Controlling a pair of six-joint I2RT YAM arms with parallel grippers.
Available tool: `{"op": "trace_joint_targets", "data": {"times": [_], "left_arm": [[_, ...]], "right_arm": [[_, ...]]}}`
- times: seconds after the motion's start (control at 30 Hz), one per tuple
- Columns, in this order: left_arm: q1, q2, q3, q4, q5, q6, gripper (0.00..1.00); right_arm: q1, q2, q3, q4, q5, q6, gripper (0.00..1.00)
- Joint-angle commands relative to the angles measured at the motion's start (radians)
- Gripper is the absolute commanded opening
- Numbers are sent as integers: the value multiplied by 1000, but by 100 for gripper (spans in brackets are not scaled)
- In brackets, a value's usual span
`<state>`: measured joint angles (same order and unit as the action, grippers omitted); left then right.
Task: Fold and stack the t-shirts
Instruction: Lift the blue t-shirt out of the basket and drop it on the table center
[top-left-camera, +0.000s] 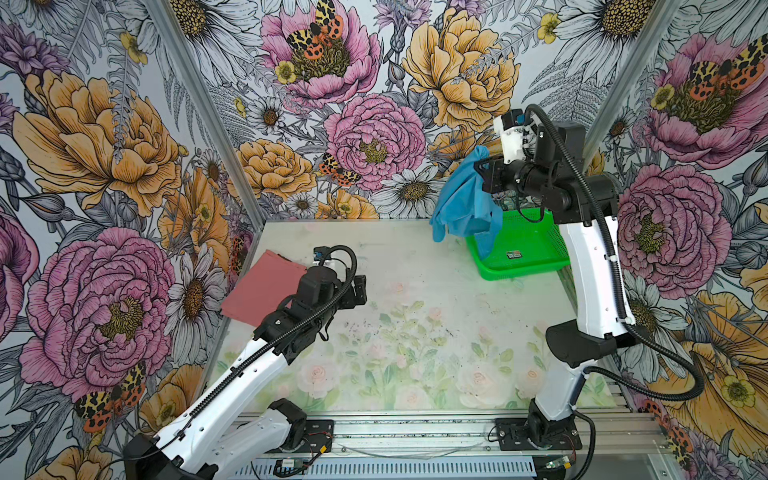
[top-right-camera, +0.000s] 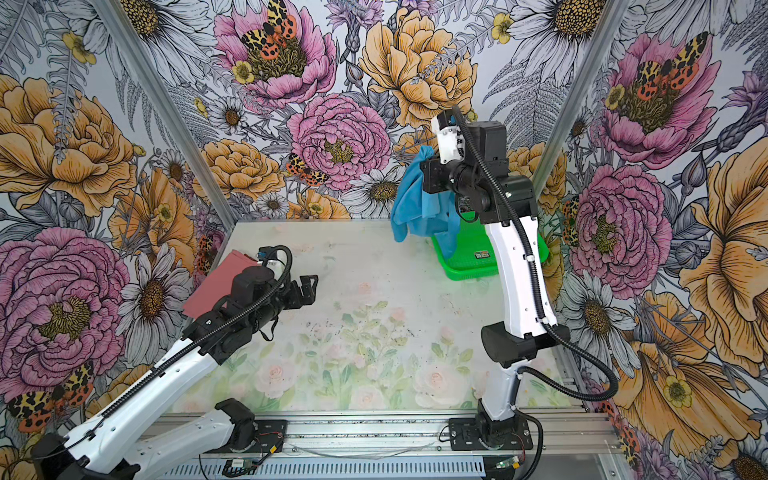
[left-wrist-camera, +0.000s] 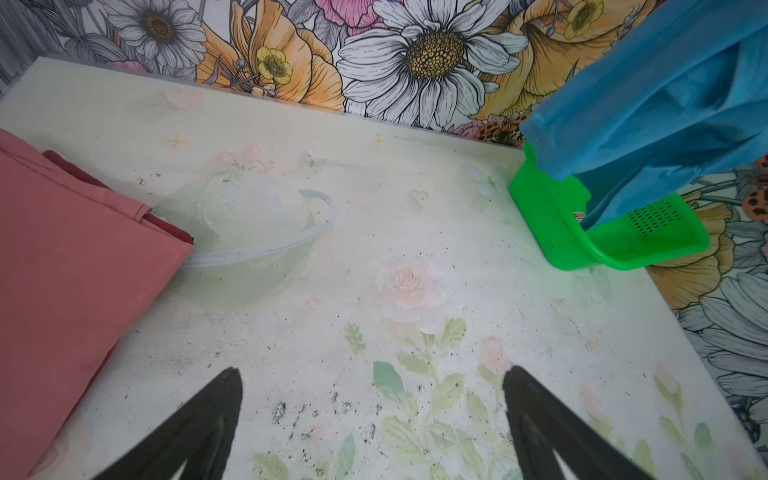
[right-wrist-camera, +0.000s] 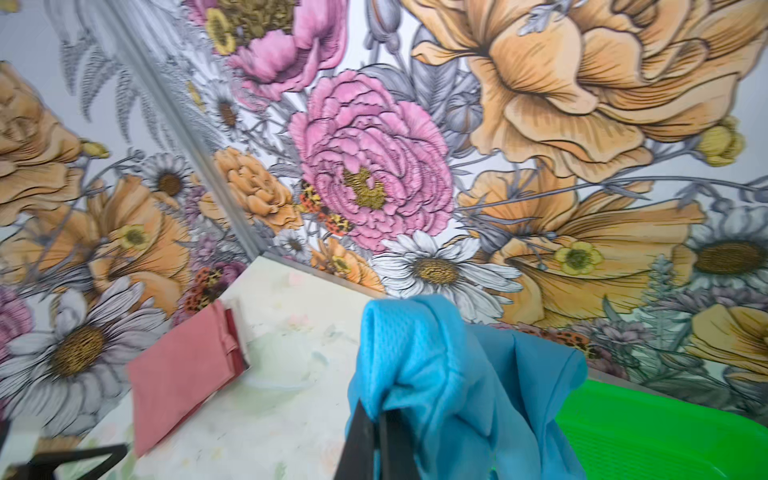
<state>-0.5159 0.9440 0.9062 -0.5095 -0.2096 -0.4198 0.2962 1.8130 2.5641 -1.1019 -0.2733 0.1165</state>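
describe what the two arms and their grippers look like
Both match. The left arm and right arm have glossy white link shells with small round holes, chunky black joints and black bases. A black ribbed hose runs along each, clipped to the shells. The left gripper and right gripper have thin, black, tapering fingers; each wrist carries a blue plug.

Bright even light, faint shadows, wide-angle warping, right wrist view blurred around blue t-shirt (right-wrist-camera: 432, 374).
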Motion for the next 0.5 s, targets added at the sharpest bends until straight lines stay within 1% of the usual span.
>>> {"op": "trace_joint_targets", "data": {"times": [0.0,0.07,0.2,0.3,0.37,0.47], "left_arm": [[64,-16,33,-14,116,11,99],[97,-15,30,-14,141,15,99],[135,-4,13,-12,165,14,99],[139,3,2,-12,175,14,99],[143,3,-4,-12,180,9,99],[144,-7,-10,-13,188,4,99]], "right_arm": [[69,-76,-114,-1,-29,-34,1],[93,-125,-216,24,3,-31,1],[94,-203,-484,105,83,1,0],[103,-253,-665,210,16,12,0],[122,-267,-728,246,-9,21,0],[180,-289,-790,270,35,21,0]]}}
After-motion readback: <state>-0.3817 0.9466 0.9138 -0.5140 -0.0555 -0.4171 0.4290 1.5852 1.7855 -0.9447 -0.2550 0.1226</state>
